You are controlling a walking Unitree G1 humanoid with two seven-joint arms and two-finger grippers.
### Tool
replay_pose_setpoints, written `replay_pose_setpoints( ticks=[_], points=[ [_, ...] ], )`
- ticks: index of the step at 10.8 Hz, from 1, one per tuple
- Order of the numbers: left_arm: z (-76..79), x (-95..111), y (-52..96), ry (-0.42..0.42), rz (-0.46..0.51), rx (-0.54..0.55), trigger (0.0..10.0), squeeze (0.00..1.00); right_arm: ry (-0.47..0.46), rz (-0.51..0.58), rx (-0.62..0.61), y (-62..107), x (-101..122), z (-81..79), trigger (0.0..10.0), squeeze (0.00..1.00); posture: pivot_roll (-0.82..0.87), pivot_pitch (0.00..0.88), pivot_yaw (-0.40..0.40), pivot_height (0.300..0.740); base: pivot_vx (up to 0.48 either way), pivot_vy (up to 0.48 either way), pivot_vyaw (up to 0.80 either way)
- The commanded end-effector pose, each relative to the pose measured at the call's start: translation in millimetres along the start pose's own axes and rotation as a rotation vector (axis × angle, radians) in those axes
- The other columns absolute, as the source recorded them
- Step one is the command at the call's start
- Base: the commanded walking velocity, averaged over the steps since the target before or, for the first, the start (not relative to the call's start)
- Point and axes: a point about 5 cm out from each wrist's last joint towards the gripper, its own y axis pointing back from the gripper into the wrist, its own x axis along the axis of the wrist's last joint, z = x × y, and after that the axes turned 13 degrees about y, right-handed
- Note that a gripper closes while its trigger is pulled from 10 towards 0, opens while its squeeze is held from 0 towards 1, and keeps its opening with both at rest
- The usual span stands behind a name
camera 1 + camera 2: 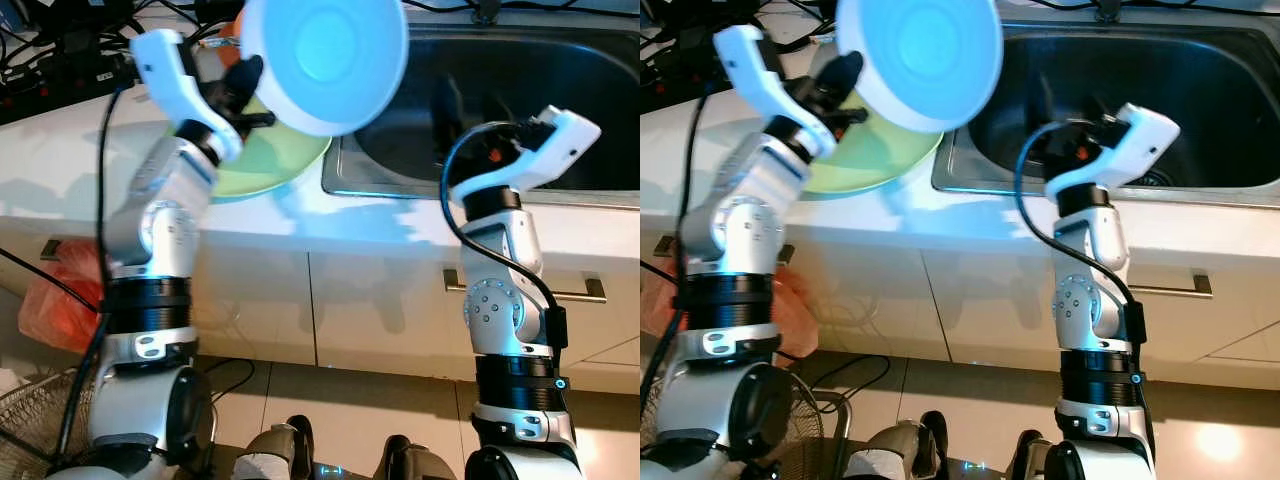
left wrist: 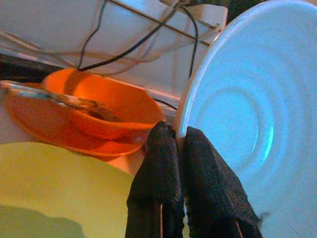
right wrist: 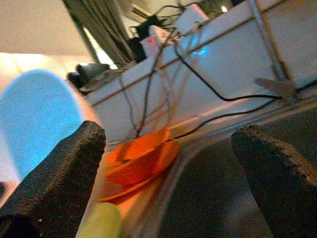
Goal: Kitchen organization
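Plate (image 1: 325, 60) edge is getting pinched in my left pincer (image 2: 179, 144), lifted clear above the green plate (image 1: 265, 165) at 7 o'clock. Right pincer (image 3: 168, 163) is hanging wide over the sink (image 1: 590, 90), probably waiting to receive.

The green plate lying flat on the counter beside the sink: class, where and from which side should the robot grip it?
By the rim, judging from its pose. The green plate lies flat, so only its thin edge offers a pinch. Its counter-front edge looks most open: the left gripper, shut on the white plate, hangs above, and orange dishes sit behind.
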Motion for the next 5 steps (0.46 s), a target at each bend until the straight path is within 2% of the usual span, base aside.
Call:
replay_pose_setpoints(
  ticks=[1, 3, 5],
  points=[
    [9.4, 7.3, -0.7, -0.04, 0.041, -0.038, 10.0, 0.0, -0.012, 0.011, 0.035, 0.8, 3.1, -5.4, 10.0, 0.0, 0.08, 0.168, 0.083, 0.74, 0.0, 0.0, 0.0],
    [18.6, -7.6, -4.0, -0.058, 0.002, -0.07, 10.0, 0.0, -0.029, 0.007, 0.093, 3.6, 3.6, -11.5, 10.0, 0.0, 0.08, 0.159, 0.084, 0.74, 0.0, 0.0, 0.0],
    [25.3, -14.4, -5.8, -0.056, -0.011, -0.091, 10.0, 0.0, -0.03, -0.004, 0.101, 4.8, 1.9, -12.6, 10.0, 0.0, 0.08, 0.158, 0.083, 0.74, 0.0, 0.0, 0.0]
  ],
)
